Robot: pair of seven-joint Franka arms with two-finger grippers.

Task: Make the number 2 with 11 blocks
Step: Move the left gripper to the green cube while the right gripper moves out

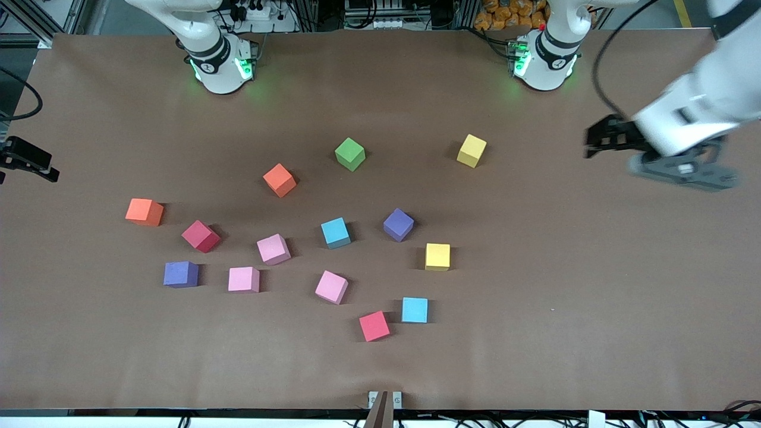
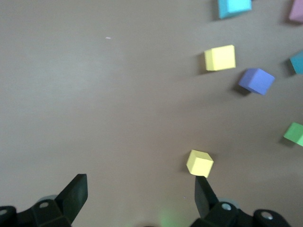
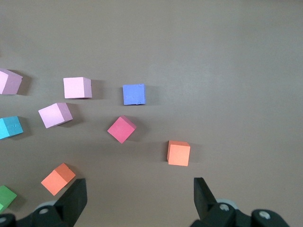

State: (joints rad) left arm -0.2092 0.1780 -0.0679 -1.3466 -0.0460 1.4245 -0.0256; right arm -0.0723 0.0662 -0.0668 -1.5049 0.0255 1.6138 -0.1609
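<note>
Several blocks lie scattered singly on the brown table, none touching; no number 2 shows. Farthest from the front camera are a green block (image 1: 349, 153), a yellow one (image 1: 471, 150) (image 2: 200, 163) and an orange one (image 1: 279, 179) (image 3: 58, 178). Nearest are a red block (image 1: 374, 326) and a light blue one (image 1: 414, 310). My left gripper (image 1: 684, 169) (image 2: 140, 182) hangs open and empty high over bare table at the left arm's end, beside the yellow block. My right gripper (image 3: 139, 182) is open and empty, high over bare table between the two orange blocks (image 3: 179, 153).
The two arm bases (image 1: 217, 65) (image 1: 544, 59) stand at the table edge farthest from the front camera. A small bracket (image 1: 384, 401) sits at the nearest edge. A black part (image 1: 24, 157) pokes in at the right arm's end.
</note>
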